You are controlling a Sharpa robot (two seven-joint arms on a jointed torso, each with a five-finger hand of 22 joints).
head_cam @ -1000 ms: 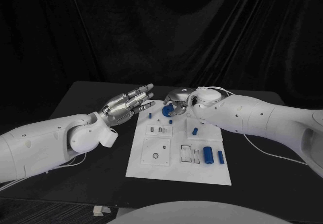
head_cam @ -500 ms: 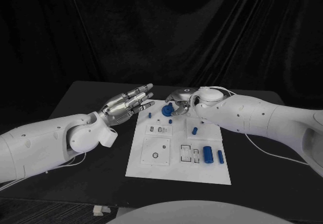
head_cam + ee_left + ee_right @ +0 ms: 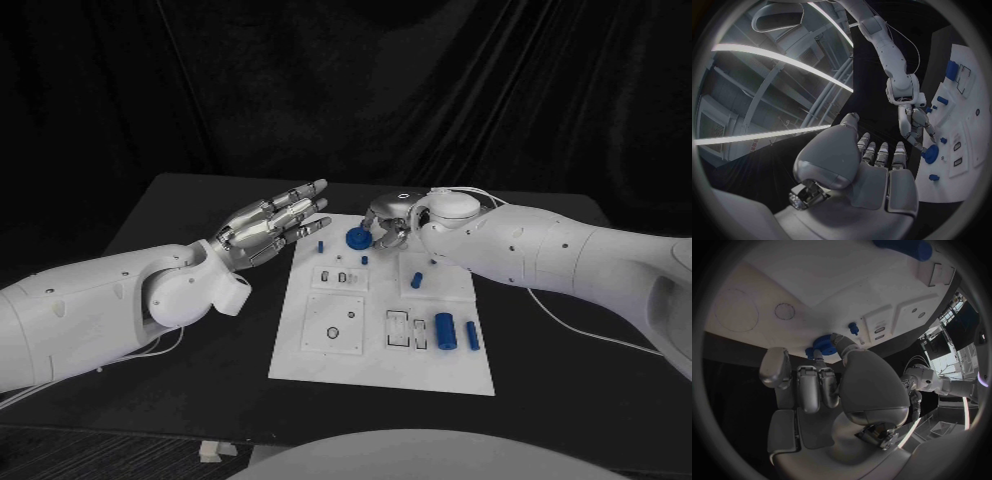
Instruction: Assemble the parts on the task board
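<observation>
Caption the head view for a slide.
Right hand at a round blue part on the task board; left hand open.

A black table (image 3: 188,200) stands before a black, loosely folded curtain (image 3: 433,90) that closes off the whole rear, while overhead a ceiling of exposed beams (image 3: 767,100) carries long bright light strips (image 3: 779,57) running in parallel.

text: none legible | task board (image 3: 378,345): no readable markings | arms: no labels
</observation>
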